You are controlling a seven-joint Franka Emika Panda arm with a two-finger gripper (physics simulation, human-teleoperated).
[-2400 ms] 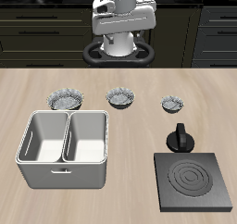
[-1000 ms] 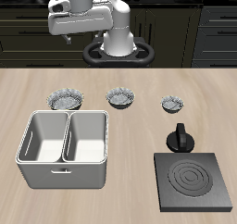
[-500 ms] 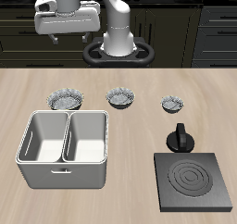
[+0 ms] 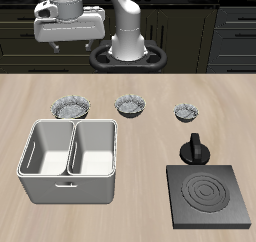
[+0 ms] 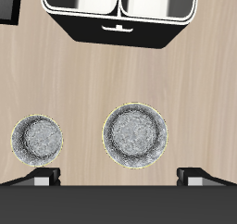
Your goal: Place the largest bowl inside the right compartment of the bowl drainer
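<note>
Currently the largest bowl (image 4: 70,108) sits upright on the worktop (image 4: 150,146), just behind the drainer (image 4: 70,162) and apart from it. In the wrist view it is the wider bowl (image 5: 135,134), with the drainer (image 5: 120,19) beyond it. The right compartment (image 4: 47,151) is the well nearer the stove plate (image 4: 209,195); both wells look empty.

The gripper (image 4: 66,43) hangs high above the back of the worktop, roughly over the largest bowl, holding nothing. The jaws stand wide apart, judging by the two fingertips (image 5: 42,176) seen far apart in the wrist view.

Step in hand, as judged: descent to grasp. Recommended procedure:
- Centre one jaw over the fluted rim, one finger inside, one outside.
- Descend vertically; close on the rim wall, not across the full width.
- Lift clear of the drainer wall before moving forward.

Surroundings: the middle bowl (image 4: 131,105) stands beside the target, the smallest bowl (image 4: 186,112) farther along the row. A black knobbed object (image 4: 194,149) rests just behind the stove plate. None of these blocks the descent. The drainer's rear wall is the only obstruction on the transfer path.
</note>
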